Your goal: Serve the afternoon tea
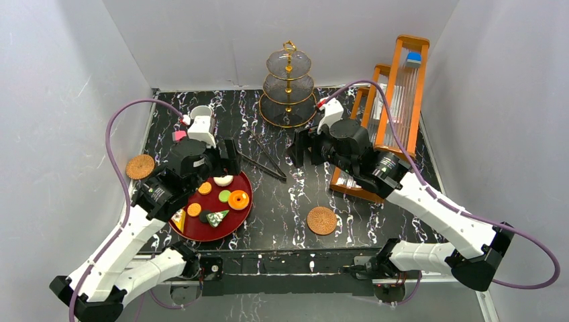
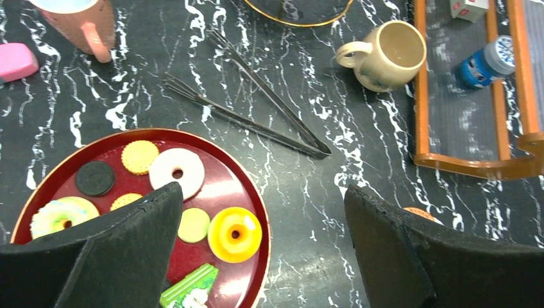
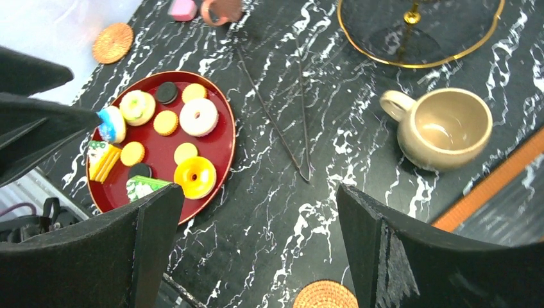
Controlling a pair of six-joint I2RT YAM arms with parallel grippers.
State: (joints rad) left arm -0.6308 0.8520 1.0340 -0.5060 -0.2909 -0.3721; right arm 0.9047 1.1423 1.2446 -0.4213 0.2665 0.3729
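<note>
Top view
Tray (image 1: 201, 236): red and round, taken here as the landmark
Pastries (image 1: 238, 199): donuts, cookies and cake slices, every one seen lies on the tray
Stand (image 1: 288, 90): beyond the tray and to its right, upright, all three tiers bare
Coasters: one (image 1: 140, 166) left of the tray, one (image 1: 321, 220) right of it and a little nearer the arm bases, both bare
Tongs (image 1: 265, 157): flat on the table just beyond the tray's right side, nothing touching them
Rack (image 1: 396, 100): orange, well to the right of the tray

Left wrist view
Left gripper (image 2: 262, 192): jaws wide with nothing between them, one finger over the tray's right part, the other past its rim
Pink mug (image 2: 80, 22): beyond the tray's left side on bare table, next to a pink block (image 2: 16, 61), on no coaster
Beige mug (image 2: 388, 54): beyond and right of the tray, past the tongs, close to the rack, on no coaster

Right wrist view
Right gripper (image 3: 256, 189): jaws wide and empty, above the table right of the tray, between it and the beige mug
Beige mug inside: looks empty

Progress
Done: nothing that shows; it reads as the very start
Left: pastries to go from tray to stand, perhaps with the tongs, and each mug onto a coaster
Likely first reach: cannot tell, neither gripper is committed to a thing
</note>
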